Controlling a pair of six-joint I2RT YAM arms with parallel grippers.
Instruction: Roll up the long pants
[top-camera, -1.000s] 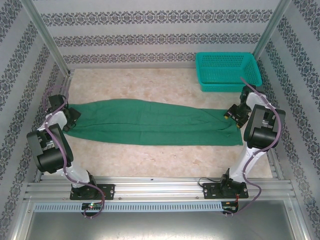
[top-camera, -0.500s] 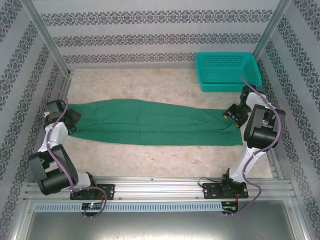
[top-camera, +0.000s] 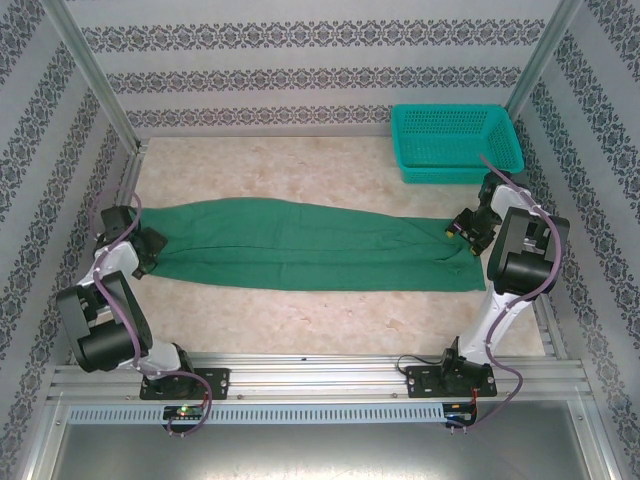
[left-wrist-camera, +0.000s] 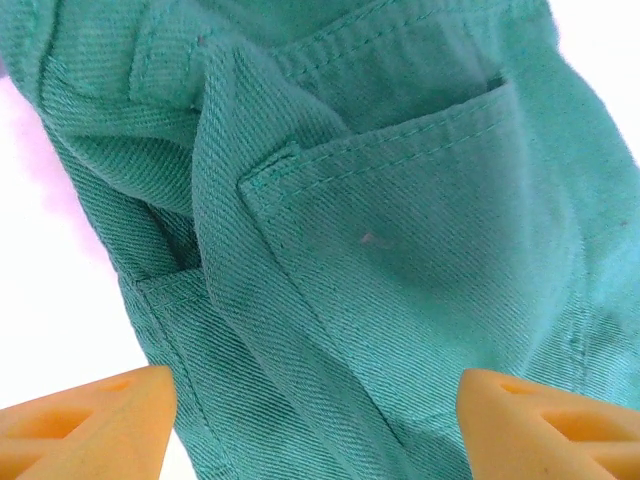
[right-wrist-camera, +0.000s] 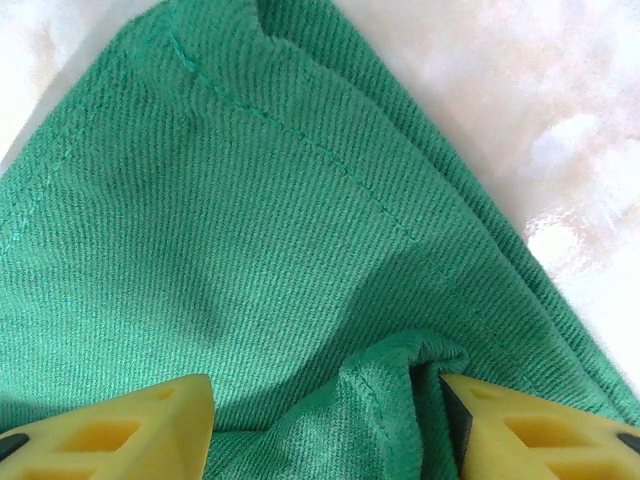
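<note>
At the left of the table (top-camera: 300, 315), your left gripper (top-camera: 148, 246) sits low at the waist end of the long pants (top-camera: 300, 245); in the left wrist view its orange fingers (left-wrist-camera: 90, 420) stand wide apart over a back pocket and a creased waistband; the jaws are well open and nothing is pinched. Across the middle of the table the pants lie flat and unrolled as one long green band, waist to the left, hems to the right. At the right, your right gripper (top-camera: 462, 226) rests at the far corner of the hem end; its yellow fingers (right-wrist-camera: 110, 430) are parted, moderately open; a small raised fold of hem stands between them, close to one finger, but the jaws are not closed on it. Far right, a teal mesh basket (top-camera: 455, 172) stands beyond the hems, apart from the cloth.
</note>
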